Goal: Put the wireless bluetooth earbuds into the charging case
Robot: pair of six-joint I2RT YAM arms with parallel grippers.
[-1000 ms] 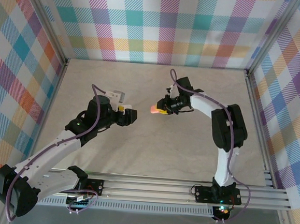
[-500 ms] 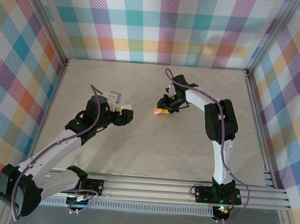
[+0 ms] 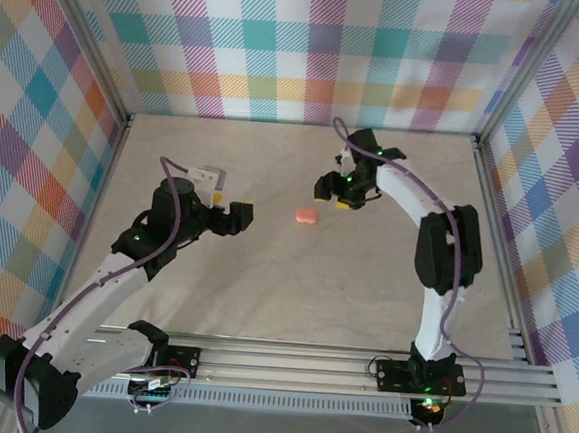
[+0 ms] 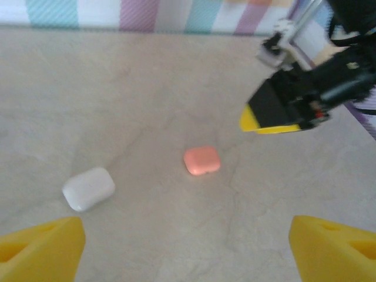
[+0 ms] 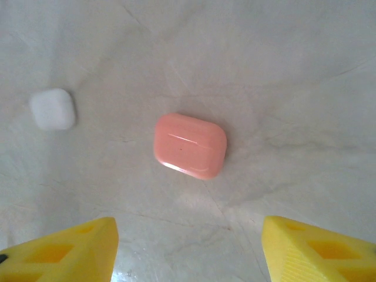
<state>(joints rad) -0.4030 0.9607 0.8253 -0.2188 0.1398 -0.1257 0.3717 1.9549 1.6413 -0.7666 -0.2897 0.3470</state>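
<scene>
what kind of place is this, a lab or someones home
Most likely a robot test cell in a lab, not a home: a bare tabletop boxed in by plaid backdrop walls, with an aluminium rail along its near edge.

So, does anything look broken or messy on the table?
No, nothing stands out. The pink case lies flat and shut on the table. The white case lies shut too, apart from the pink one and not touching it. Nothing looks spilled or cracked.
</scene>
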